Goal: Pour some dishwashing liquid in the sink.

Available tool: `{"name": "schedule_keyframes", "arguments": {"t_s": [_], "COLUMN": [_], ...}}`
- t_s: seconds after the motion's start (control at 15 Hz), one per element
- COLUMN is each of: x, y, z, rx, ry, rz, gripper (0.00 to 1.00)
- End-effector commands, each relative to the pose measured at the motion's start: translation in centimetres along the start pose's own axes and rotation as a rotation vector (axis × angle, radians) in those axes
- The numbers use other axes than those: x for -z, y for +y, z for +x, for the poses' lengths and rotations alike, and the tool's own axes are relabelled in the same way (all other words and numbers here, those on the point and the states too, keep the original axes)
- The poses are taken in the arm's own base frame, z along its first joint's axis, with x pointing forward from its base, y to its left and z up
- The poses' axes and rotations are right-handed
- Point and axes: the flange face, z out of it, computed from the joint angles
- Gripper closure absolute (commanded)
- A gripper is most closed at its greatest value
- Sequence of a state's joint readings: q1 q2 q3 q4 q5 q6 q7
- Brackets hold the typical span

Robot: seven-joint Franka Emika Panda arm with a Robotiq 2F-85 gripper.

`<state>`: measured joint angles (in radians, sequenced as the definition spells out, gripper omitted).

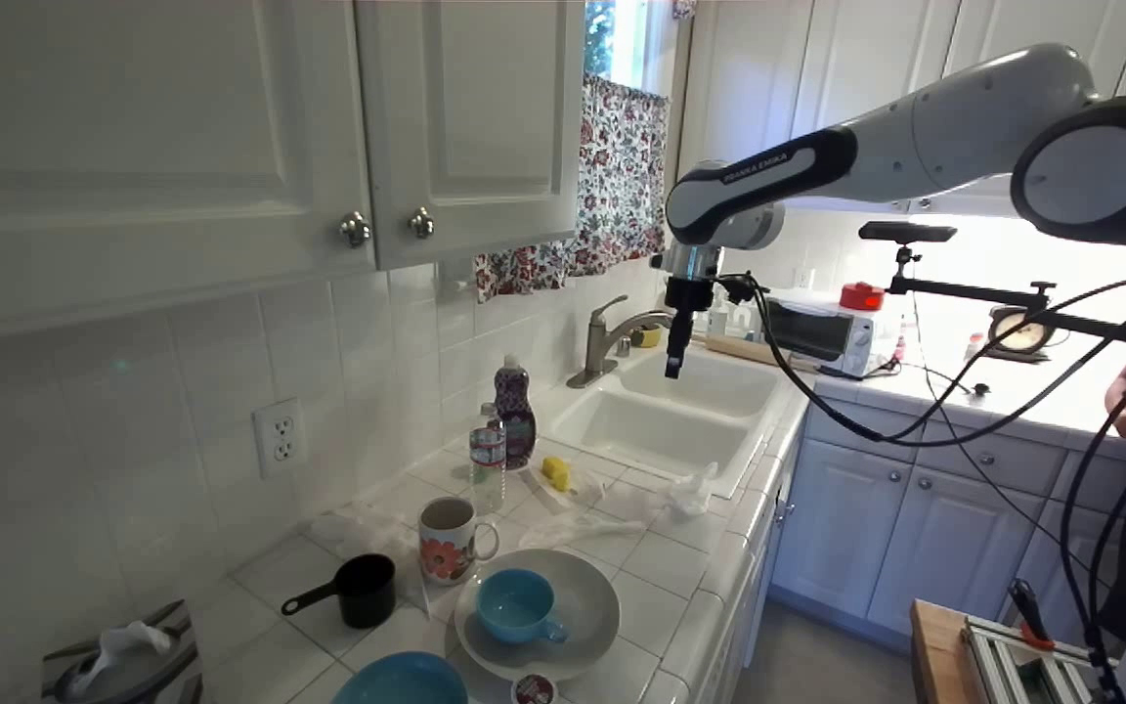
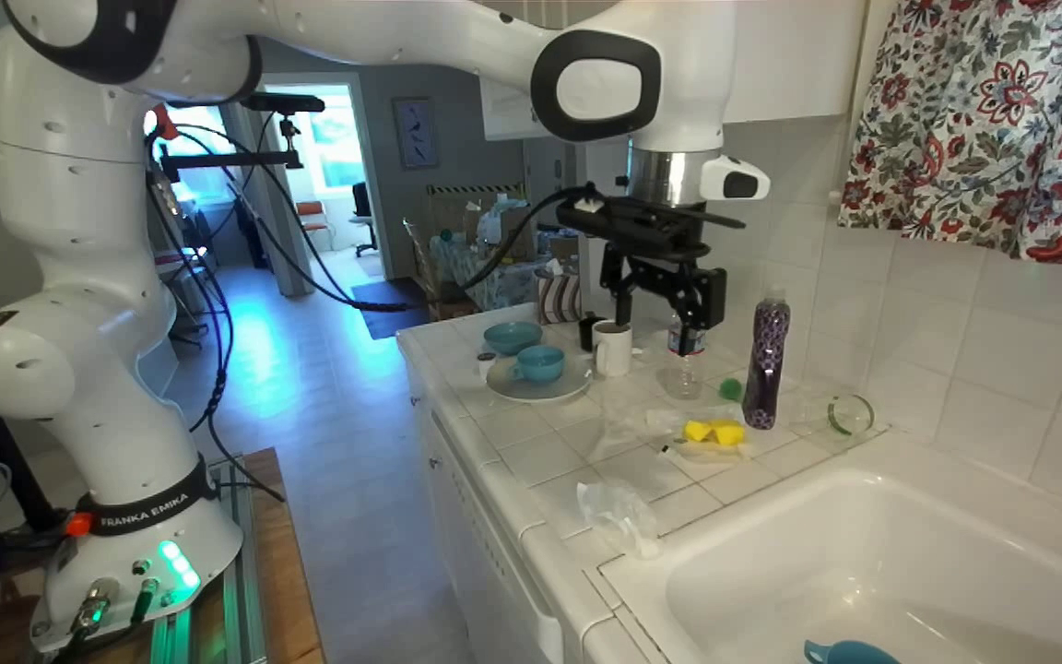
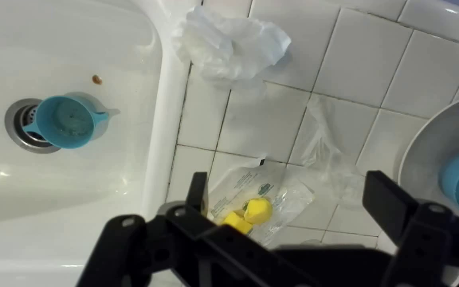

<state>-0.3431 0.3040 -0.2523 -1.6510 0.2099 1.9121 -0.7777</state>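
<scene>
The dishwashing liquid, a slim dark purple bottle with a pale cap, stands upright on the tiled counter beside the sink, near the wall. I see the bottle in both exterior views point(image 1: 515, 420) point(image 2: 766, 360); it is out of the wrist view. The white sink point(image 1: 622, 430) is also in an exterior view point(image 2: 826, 521) and at the left of the wrist view point(image 3: 134, 131). My gripper point(image 2: 654, 334) points down, high above the counter, apart from the bottle. In the wrist view its fingers point(image 3: 287, 192) are wide apart with nothing held between them.
A transparent water bottle point(image 1: 488, 460) stands beside the purple bottle. Yellow pieces point(image 3: 258, 210) lie on a wrapper near crumpled plastic point(image 3: 233, 48). A mug point(image 1: 446, 548), a black cup point(image 1: 368, 590) and a plate point(image 1: 592, 616) stand further along. A blue cup point(image 3: 70, 123) is in the sink; a faucet point(image 1: 597, 342) is behind.
</scene>
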Motion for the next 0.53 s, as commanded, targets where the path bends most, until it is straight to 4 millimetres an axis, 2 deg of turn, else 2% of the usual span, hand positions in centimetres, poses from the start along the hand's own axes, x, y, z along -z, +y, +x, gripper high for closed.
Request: {"name": "schedule_keyframes", "arguments": {"t_s": [0.0, 0.2, 0.33, 0.4, 0.47], "x": [0.0, -0.7, -1.0, -0.8, -1.1], "y": [2.6, 4.1, 4.7, 3.6, 3.9], "z": [2.3, 3.1, 3.7, 2.5, 2.7], "rx": [0.109, 0.185, 0.172, 0.154, 0.154], "ry": [-0.030, -0.089, -0.109, -0.107, -0.111], "rz": [0.043, 0.113, 0.154, 0.110, 0.114], "gripper": [0.00, 0.00, 0.00, 0.00, 0.00]}}
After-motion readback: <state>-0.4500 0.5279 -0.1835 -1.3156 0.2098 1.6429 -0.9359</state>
